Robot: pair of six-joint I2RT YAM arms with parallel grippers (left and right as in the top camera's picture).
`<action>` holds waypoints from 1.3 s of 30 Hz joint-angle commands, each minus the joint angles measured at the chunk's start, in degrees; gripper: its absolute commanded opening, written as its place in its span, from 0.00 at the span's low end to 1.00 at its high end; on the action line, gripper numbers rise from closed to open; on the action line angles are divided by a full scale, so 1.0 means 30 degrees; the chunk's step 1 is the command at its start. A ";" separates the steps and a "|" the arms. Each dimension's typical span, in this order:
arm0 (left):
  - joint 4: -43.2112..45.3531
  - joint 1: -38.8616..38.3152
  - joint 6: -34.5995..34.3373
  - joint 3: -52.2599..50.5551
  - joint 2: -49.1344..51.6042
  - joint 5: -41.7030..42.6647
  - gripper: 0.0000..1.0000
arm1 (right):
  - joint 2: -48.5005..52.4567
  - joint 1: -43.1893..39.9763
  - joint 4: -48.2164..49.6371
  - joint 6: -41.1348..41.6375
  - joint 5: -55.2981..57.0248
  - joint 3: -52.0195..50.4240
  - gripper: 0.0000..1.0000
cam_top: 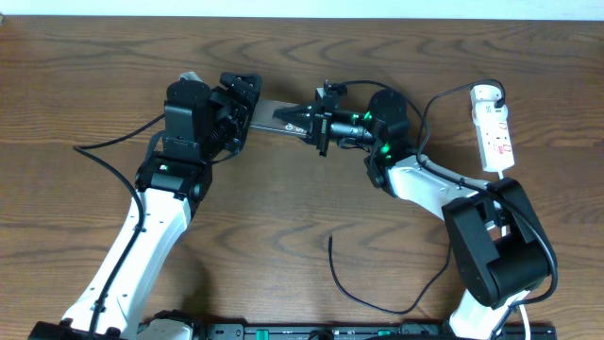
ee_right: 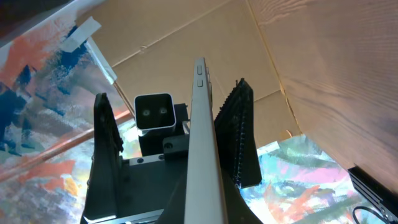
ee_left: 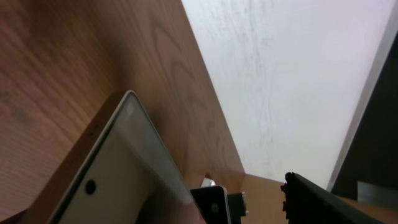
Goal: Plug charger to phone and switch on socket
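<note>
A brown wooden desk (cam_top: 283,217) fills the view from above, with a strip of white wall (cam_top: 377,9) along its far edge.

The right gripper (cam_top: 304,120) is pinched tight on one short end of the phone (cam_top: 272,113). The phone is a thin grey slab. It sits in the middle of the far half of the desk and stretches from the right gripper over to the left one.

The left gripper (cam_top: 247,106) is at the phone's other end. Its two black fingers (ee_right: 239,130) stand apart, one on each side of the phone. In the right wrist view the ribbed finger is close to the phone and the other finger is well away from it.

In the left wrist view a rounded corner of the phone (ee_left: 118,180) shows over the wood.

The charger (cam_top: 332,264) is a thin black cable. It lies in a loose curve on the near part of the desk, well apart from the phone and from both grippers. Its loose tip points up toward the middle of the desk.

The socket (cam_top: 494,127) is a small white strip. It lies far to the right, near the edge of the desk and well apart from the phone. It has red marks on its face.
</note>
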 commanded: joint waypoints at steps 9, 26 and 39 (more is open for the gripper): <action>0.0525 -0.0015 0.0510 -0.0168 0.0000 0.0357 0.86 | -0.0197 -0.0663 0.0284 0.0248 0.1195 0.0321 0.01; 0.5158 -0.0029 -0.0313 -0.2404 0.0000 0.0816 0.86 | -0.0197 -0.0619 0.1756 0.0248 0.1770 0.0321 0.02; 0.5020 -0.0029 -0.3432 -0.2404 0.0007 0.0160 0.87 | -0.0197 -0.0568 0.1749 0.0189 0.0699 0.0321 0.01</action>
